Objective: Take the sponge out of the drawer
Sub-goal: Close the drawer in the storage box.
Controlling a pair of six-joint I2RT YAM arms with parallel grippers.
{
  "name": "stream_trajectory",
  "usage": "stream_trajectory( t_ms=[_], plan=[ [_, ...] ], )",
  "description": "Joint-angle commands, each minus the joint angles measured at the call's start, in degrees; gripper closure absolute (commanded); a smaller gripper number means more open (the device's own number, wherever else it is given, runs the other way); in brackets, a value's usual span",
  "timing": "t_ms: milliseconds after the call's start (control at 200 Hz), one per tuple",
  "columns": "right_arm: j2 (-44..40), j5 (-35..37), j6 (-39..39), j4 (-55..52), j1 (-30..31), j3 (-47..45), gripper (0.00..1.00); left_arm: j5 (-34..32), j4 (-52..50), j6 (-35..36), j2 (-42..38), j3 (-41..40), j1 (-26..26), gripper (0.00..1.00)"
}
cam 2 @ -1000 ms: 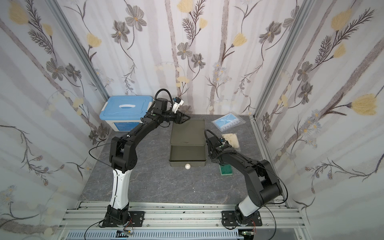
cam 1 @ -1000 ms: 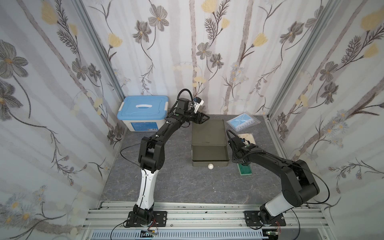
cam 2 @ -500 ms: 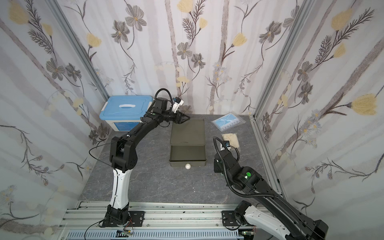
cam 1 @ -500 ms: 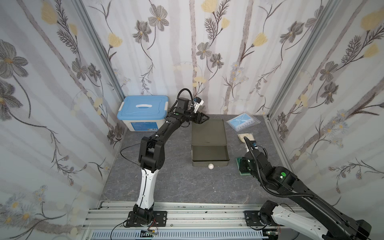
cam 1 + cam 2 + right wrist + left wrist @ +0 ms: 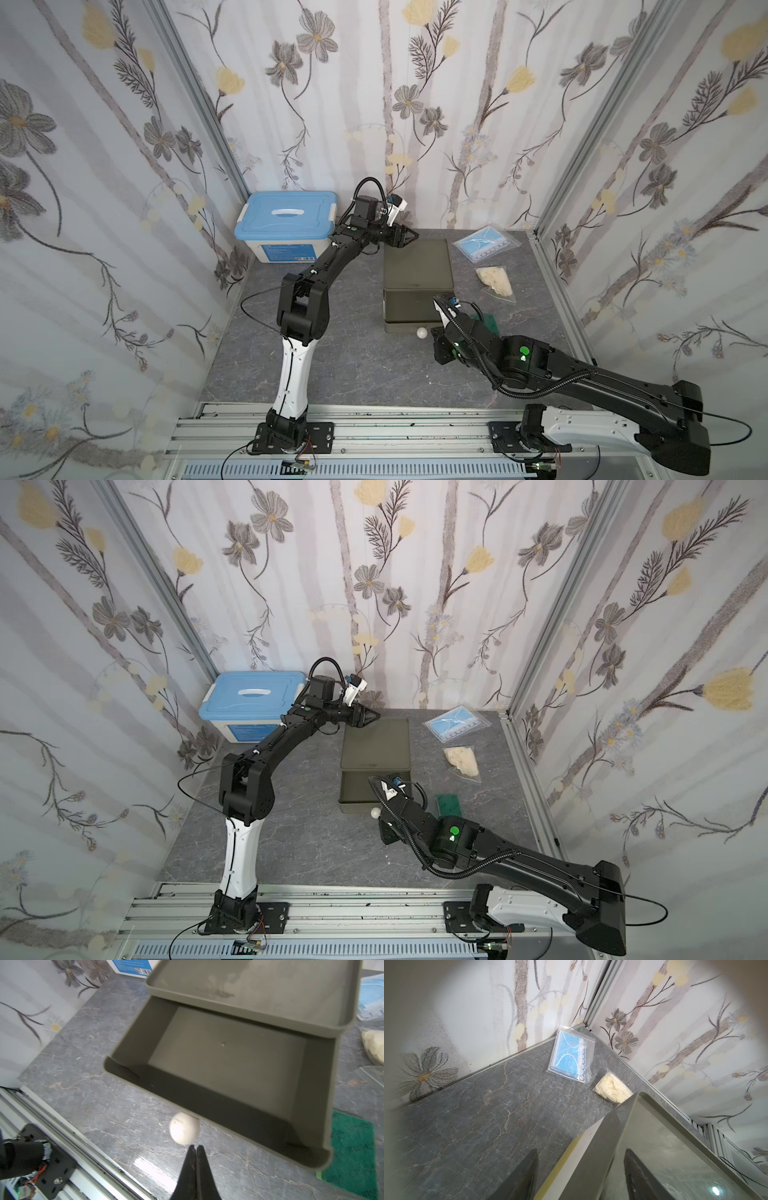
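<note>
The sponge (image 5: 449,805) lies flat on the counter (image 5: 353,374), outside the drawer (image 5: 228,1053). It sits just off the drawer's front corner, to the right of the right claw (image 5: 195,1151) and a little beyond it. That claw is shut tight, its two fingers pressed together with nothing between them. It hangs low over the counter, and the white knob (image 5: 184,1128) of the drawer front sits just ahead of its tips. The drawer stands pulled out and bare inside.

In a top view the right wrist covers most of the sponge (image 5: 491,322), leaving only a green edge showing. Farther beyond the right claw, past the sponge, lie a bag of pale gloves (image 5: 494,282) and a bag of blue masks (image 5: 484,245).

The left claw (image 5: 581,1178) is at the rear of the cabinet (image 5: 417,262). Its fingers (image 5: 527,1178) stand apart astride the back corner, and whether they press on it I cannot tell. To the left of that claw sits a blue-lidded box (image 5: 286,220).

A second ago the right claw hung over the sponge, beside the drawer. Since then the arm has swung back and stretched low from the rail, and the claw has closed in front of the knob. The sponge, the drawer and the left arm have not moved.
</note>
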Motion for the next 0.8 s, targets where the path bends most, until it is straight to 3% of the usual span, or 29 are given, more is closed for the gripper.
stream_trajectory(
  t_ms=[0,365,794],
  plan=[
    [2.83,-1.35,-0.98,2.79,1.54,4.27,1.00,-0.23,-1.95,-0.11,-0.07,-1.40,0.07,0.34],
    [9.26,-0.83,0.26,0.89,8.20,9.38,1.00,0.13,-1.64,0.05,-0.04,-1.64,0.07,0.34],
    [14.20,-0.48,-1.06,1.81,6.24,9.03,1.00,0.47,-1.46,-0.32,-0.26,-1.92,0.08,0.34]
  ],
)
